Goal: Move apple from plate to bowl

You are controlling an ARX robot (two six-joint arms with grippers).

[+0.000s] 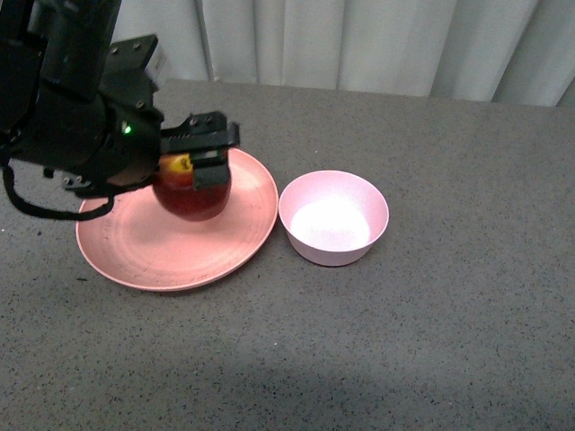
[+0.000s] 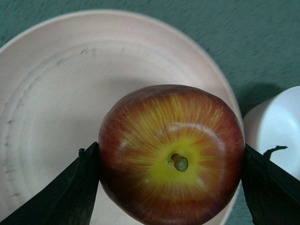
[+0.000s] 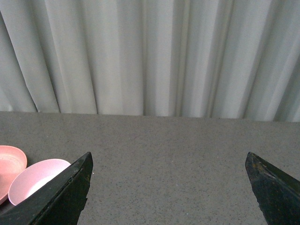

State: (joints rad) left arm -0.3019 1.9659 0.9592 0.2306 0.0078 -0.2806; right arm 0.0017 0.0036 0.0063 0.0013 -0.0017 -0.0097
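The left gripper (image 2: pixel 171 185) clasps the apple (image 1: pixel 190 196), its jaws pressed against both sides (stem and yellow patch face the wrist camera). The apple is over the plate (image 1: pixel 135 251), a little toward 1 o'clock from its middle; whether it rests there or hangs just clear, I cannot tell. The bowl (image 1: pixel 332 256) stands just beside the plate at 3 o'clock. The right gripper (image 3: pixel 168 187) is spread wide above the table (image 3: pixel 164 145).
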